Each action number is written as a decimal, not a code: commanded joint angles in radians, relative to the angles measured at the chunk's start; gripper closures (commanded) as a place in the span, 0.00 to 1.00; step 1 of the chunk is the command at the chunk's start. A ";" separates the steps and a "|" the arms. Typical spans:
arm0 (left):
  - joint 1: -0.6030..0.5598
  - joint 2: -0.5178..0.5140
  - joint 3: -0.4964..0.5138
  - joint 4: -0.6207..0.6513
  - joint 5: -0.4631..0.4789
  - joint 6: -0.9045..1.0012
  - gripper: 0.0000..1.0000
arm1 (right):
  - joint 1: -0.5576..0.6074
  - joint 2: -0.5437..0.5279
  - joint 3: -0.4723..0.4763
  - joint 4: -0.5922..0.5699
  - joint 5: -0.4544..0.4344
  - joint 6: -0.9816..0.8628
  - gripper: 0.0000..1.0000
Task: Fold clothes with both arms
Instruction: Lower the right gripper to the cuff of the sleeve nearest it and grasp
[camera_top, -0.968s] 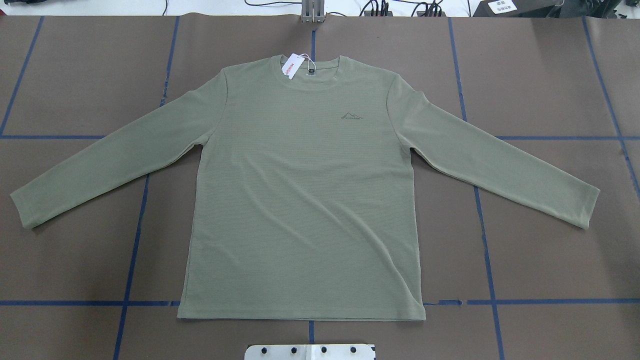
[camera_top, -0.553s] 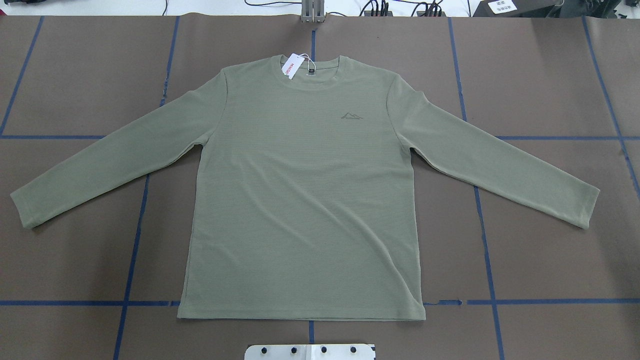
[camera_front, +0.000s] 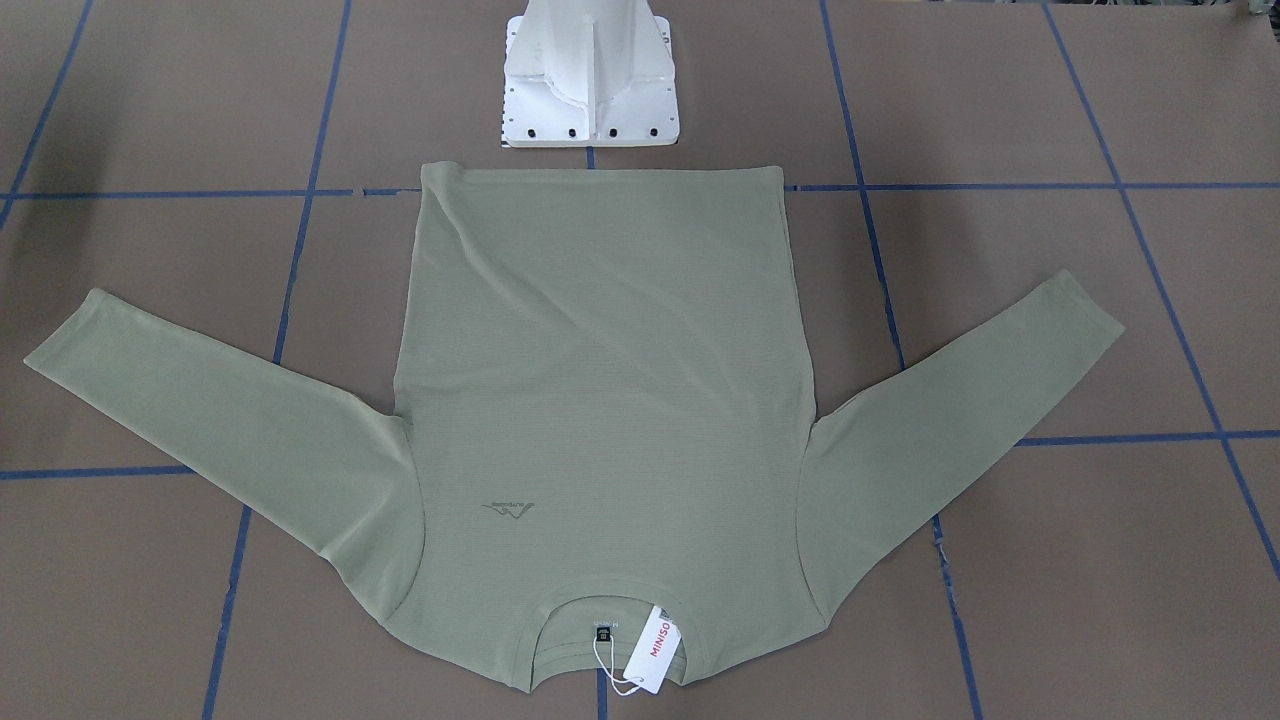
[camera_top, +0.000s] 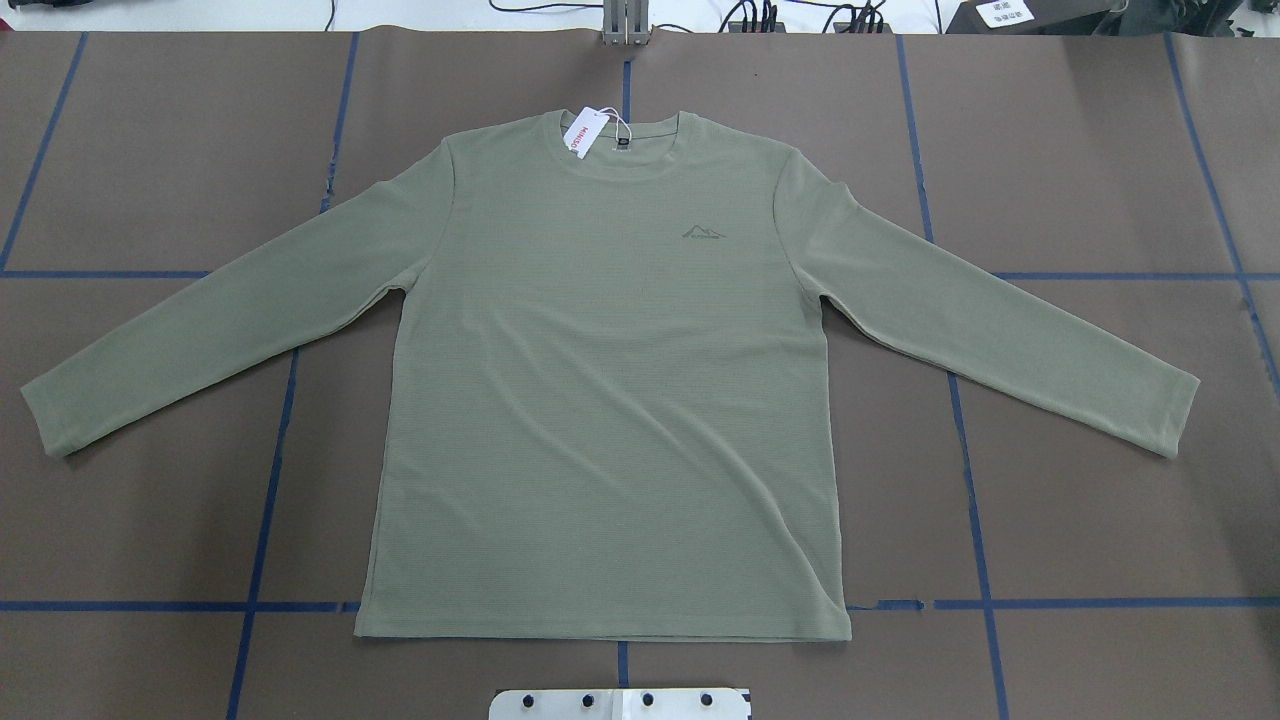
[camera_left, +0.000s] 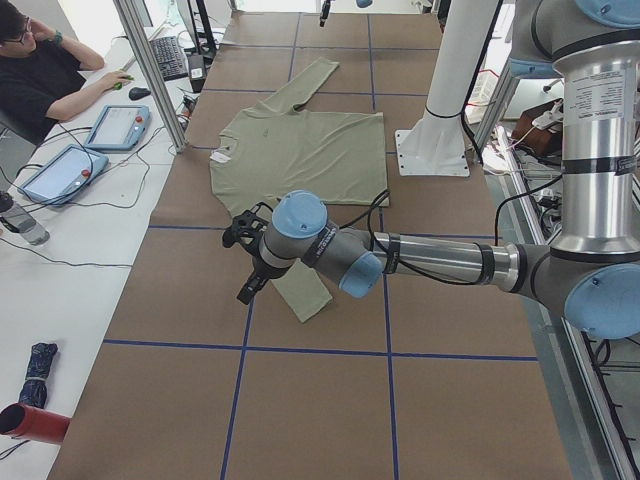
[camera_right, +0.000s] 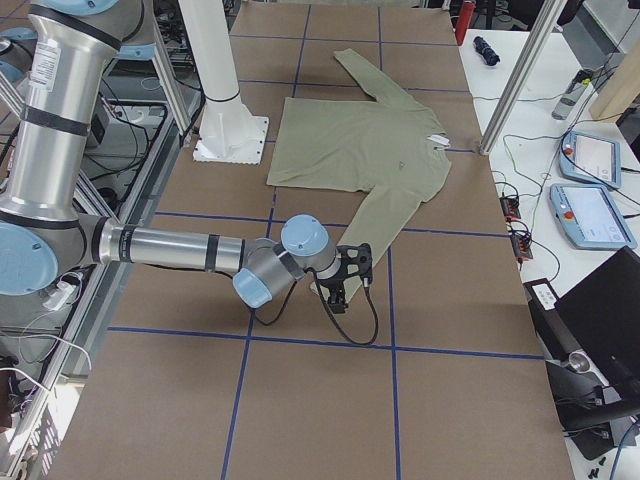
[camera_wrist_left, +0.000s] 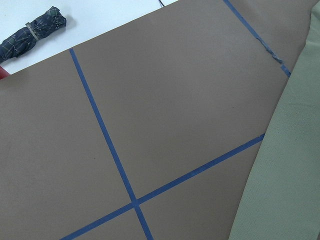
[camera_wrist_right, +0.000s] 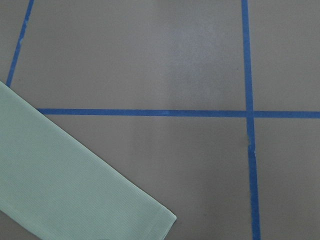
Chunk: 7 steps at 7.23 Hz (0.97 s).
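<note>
The sage-green long-sleeved shirt (camera_top: 600, 400) lies flat and face up on the brown table, both sleeves spread out, hem toward the robot. Its white hang tag (camera_top: 583, 133) sits at the collar and the tonal logo (camera_top: 705, 232) is on the chest. It also shows in the front view (camera_front: 600, 380). My left gripper (camera_left: 248, 280) hovers by the left sleeve's cuff; the left wrist view shows that sleeve's edge (camera_wrist_left: 290, 165). My right gripper (camera_right: 340, 290) hovers by the right cuff (camera_wrist_right: 60, 180). Both grippers are open.
The white pedestal base (camera_front: 590, 80) stands just behind the hem. Blue tape lines (camera_top: 270, 500) grid the table. An operator (camera_left: 40, 70) sits at a side desk with teach pendants (camera_left: 115, 125). A folded umbrella (camera_wrist_left: 35, 27) lies past the table's far edge, near its left corner.
</note>
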<state>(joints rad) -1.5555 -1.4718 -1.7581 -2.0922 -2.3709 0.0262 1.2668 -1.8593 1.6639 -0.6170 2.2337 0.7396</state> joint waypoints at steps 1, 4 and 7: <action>0.000 0.004 0.000 0.000 -0.002 0.003 0.00 | -0.210 0.005 -0.096 0.215 -0.203 0.247 0.18; 0.000 0.004 0.006 -0.002 -0.004 0.012 0.00 | -0.300 0.057 -0.173 0.223 -0.299 0.256 0.24; 0.000 0.004 0.011 -0.002 -0.002 0.014 0.00 | -0.307 0.057 -0.214 0.259 -0.299 0.259 0.27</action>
<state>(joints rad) -1.5555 -1.4680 -1.7473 -2.0939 -2.3736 0.0387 0.9634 -1.8032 1.4700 -0.3837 1.9350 0.9952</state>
